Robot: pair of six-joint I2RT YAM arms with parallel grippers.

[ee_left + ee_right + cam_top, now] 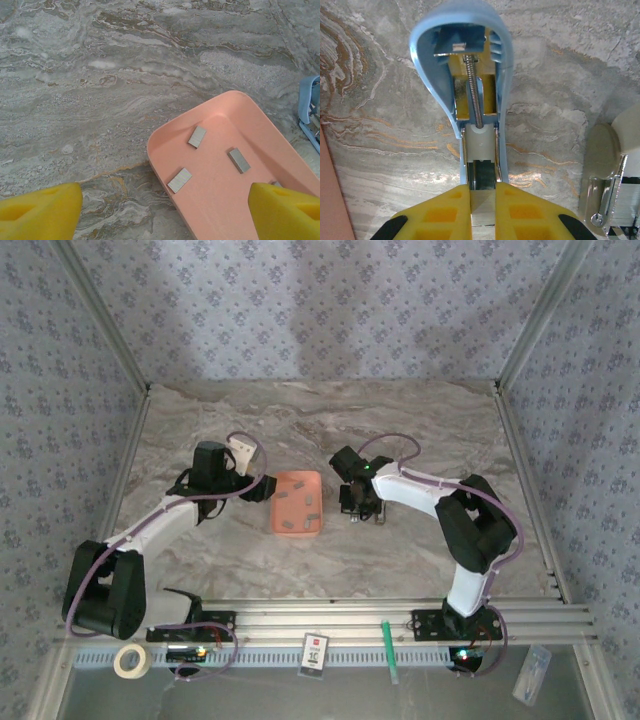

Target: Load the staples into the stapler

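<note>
R gripper (pixel 483 202) clamps grey staple block at blue plastic stapler (pixel 506 75); L gripper (pixel 162 212) agape over orange tray (pixel 161 145), flat grey staples (pixel 197 136).

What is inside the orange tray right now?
Grey staples lie flat on the orange tray's floor, three plain in the left wrist view. A yellow finger of the left gripper covers its near corner; anything there is hidden.

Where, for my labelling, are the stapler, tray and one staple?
stapler (pixel 475 100): right wrist view, on its spring.
tray (pixel 215 197): left wrist view, bare floor.
staple (pixel 197 136): left wrist view, its middle.
</note>
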